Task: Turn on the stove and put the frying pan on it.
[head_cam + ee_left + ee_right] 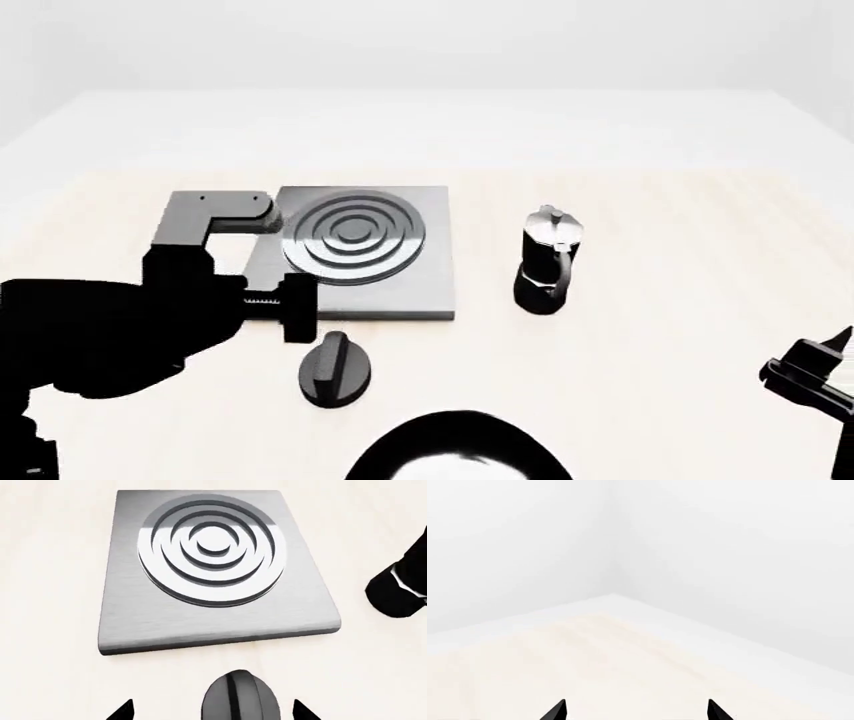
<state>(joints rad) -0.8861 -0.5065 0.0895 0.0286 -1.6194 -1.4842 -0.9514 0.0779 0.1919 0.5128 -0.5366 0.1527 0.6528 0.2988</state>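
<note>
Nearest, the frying pan [461, 447] shows only its rounded far rim at the table's [667, 250] near edge; its handle is out of view. Just beyond lies the knob [334, 368], its ridge running near-to-far. The left gripper [212, 711], jaws apart and empty, hangs above the knob. Farther, the stove [358, 258] lies flat, moka pot [547, 262] to its right, spout pointing away. The right gripper [636, 711], parted, hovers at the near right. No writing shows.

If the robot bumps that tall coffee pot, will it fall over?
Probably fairly easily: the moka pot stands tall on a narrow base, alone on the table. Its handle side may make it tip unevenly. It looks like rigid metal, so it would likely topple whole, not bend.
</note>
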